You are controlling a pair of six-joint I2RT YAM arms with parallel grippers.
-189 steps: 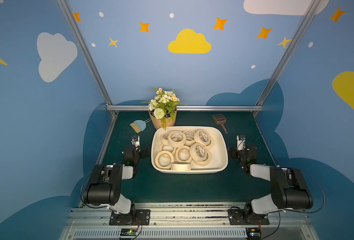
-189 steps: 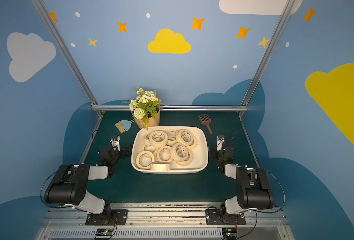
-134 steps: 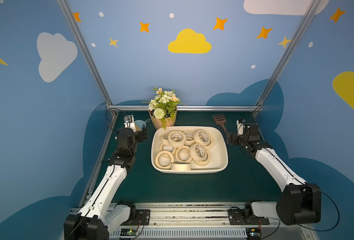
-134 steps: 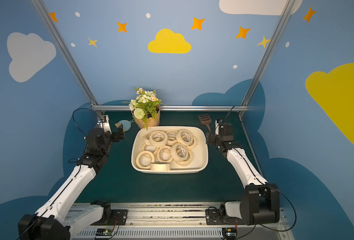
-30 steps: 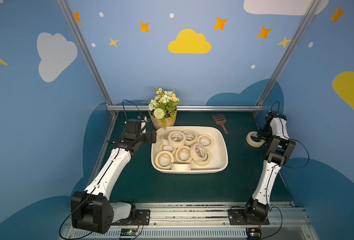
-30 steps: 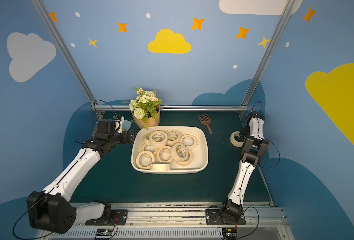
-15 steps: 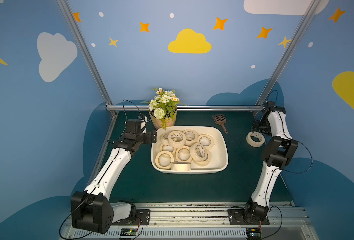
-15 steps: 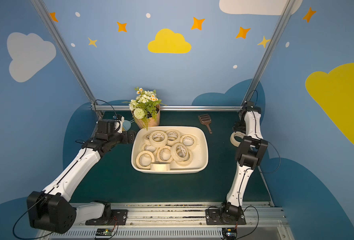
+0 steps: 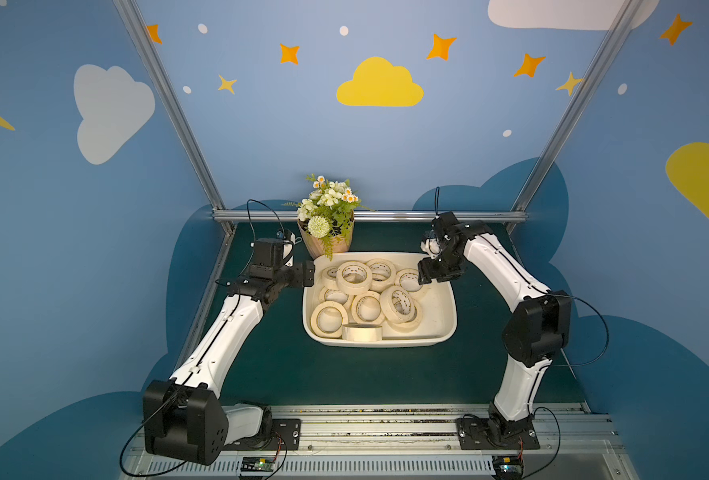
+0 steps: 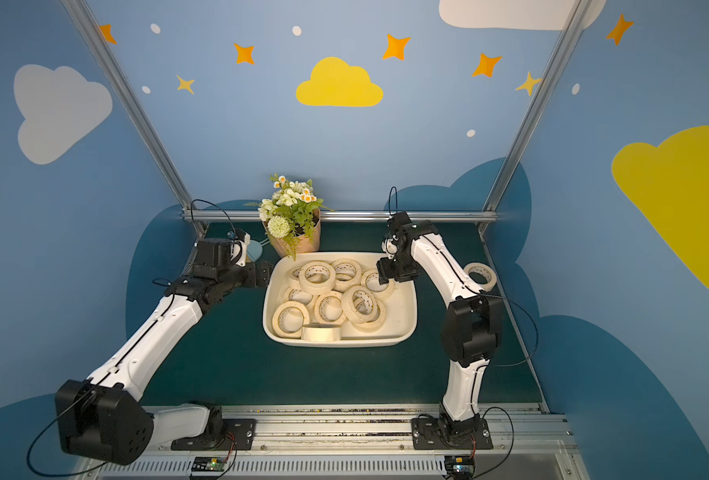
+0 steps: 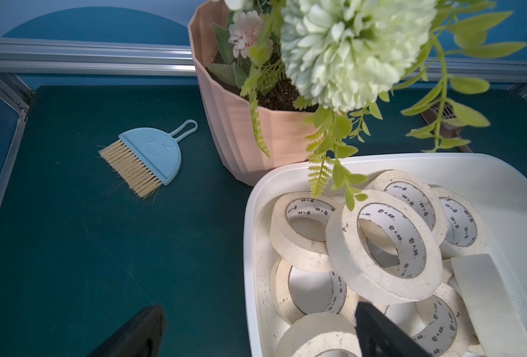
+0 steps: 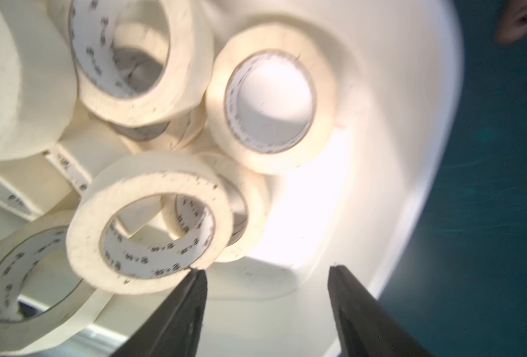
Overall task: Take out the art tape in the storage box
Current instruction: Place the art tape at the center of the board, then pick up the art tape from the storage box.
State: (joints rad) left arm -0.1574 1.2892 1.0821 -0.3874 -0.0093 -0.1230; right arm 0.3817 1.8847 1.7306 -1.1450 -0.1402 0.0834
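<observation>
1. One masking-tape roll [image 10: 480, 275] now lies on the desk [image 10: 228, 365] outside the storage box [image 10: 406, 328], on the box's right; a second ago our right end effector [image 10: 387, 279] was out there beside it.
2. That end effector has come back over the box's far right corner. Its jaws stand apart with nothing between them, one tip just beside a tilted roll [image 12: 151, 222].
3. We judge one roll done and the next pick starting; the remaining rolls [image 9: 365, 291] sit piled in the box.
4. Our left end effector [image 11: 256, 333] hangs wide open and empty at the box's left rim, one jaw over the rolls.
5. The flower pot [image 9: 323, 245] touches the box's far left corner and its fronds droop over the rolls there; a small blue brush [image 11: 151, 154] lies left of the pot.
</observation>
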